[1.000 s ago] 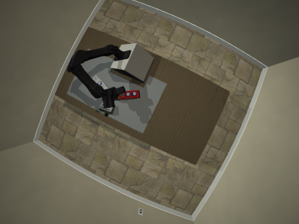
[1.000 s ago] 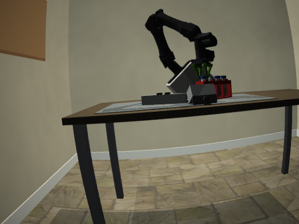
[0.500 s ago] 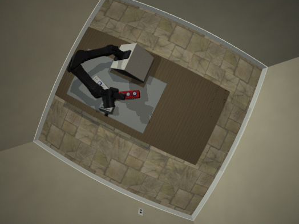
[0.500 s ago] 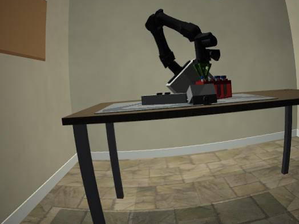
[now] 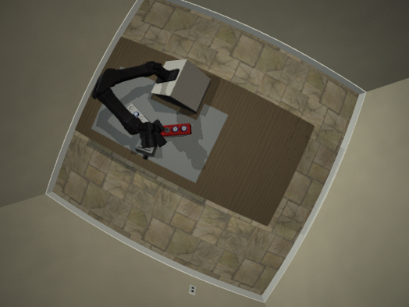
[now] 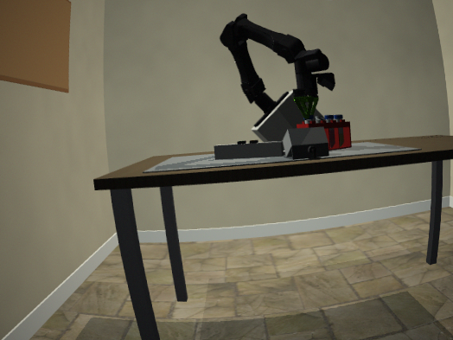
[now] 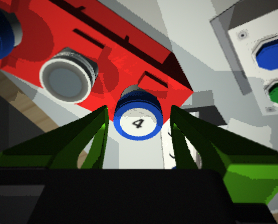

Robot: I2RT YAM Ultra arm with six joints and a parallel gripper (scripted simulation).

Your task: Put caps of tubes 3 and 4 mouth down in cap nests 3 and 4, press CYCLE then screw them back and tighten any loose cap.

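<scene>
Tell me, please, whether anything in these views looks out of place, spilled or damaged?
Nothing looks spilled or damaged. One thing stands out: the tube beside cap 4 in the red station stands open, without a cap. The claw straddles cap 4, open, with gaps on both sides.
</scene>
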